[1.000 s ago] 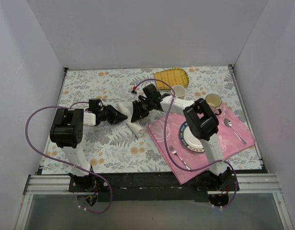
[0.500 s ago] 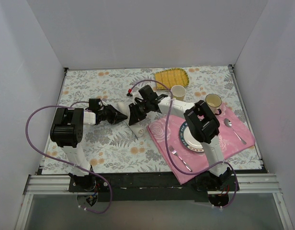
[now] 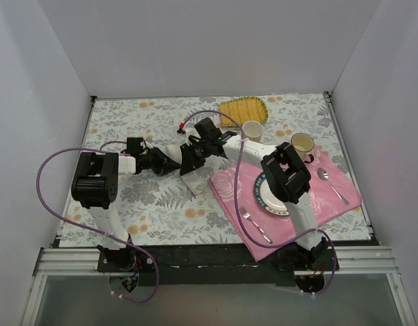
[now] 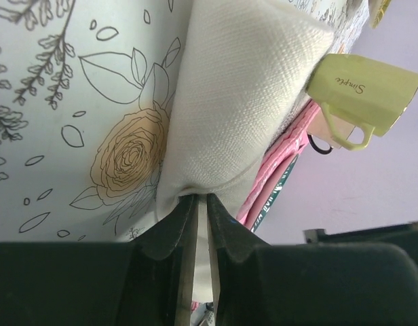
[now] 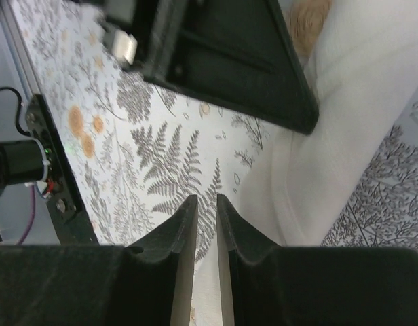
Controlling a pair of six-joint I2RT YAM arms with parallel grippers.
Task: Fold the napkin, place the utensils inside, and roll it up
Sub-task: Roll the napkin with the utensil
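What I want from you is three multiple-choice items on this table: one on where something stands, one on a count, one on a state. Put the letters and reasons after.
1. The plate stands on: A the pink placemat; B the yellow mat; C the bare tablecloth.
2. Cups on the table: A one; B two; C three.
3. The left hand is: A wide open; B shut on the napkin; C shut on the fork.
Answers: 1 A, the top view shows pink cloth all round the plate. 2 B, the top view shows just two, both cream. 3 B, in its wrist view the jaws pinch a fold of the white cloth.
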